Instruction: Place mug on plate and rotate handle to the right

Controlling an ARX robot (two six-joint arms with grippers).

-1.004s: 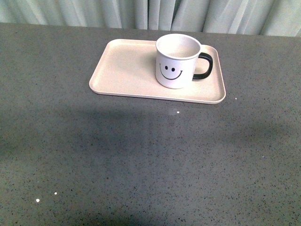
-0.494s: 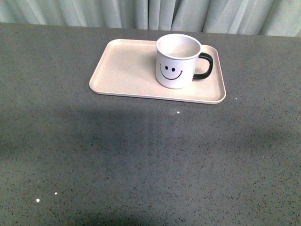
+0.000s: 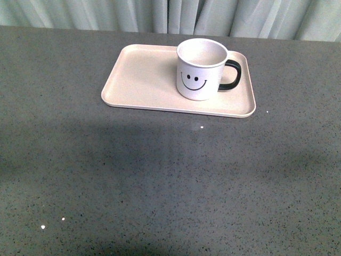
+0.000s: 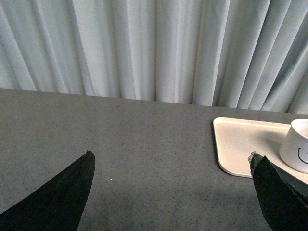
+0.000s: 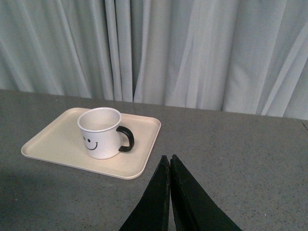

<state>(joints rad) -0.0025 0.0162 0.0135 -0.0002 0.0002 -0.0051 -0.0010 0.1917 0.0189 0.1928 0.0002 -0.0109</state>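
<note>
No readable text; only a smiley face on the mug (image 3: pixel 200 70)

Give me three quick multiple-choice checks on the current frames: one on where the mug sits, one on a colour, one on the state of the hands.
1. Where does the mug stand?
A. On the bare table
B. On the right part of the plate
C. At the plate's left end

2. What colour is the handle?
A. White
B. Red
C. Black

3. How are the hands set?
A. Left hand open, right hand shut
B. Both shut
C. Right one holding the mug

Answers:
1. B, the front view shows it inside the rim, right of centre.
2. C, a black loop pointing right.
3. A, left fingers stand wide apart; right fingers meet, empty.
</note>
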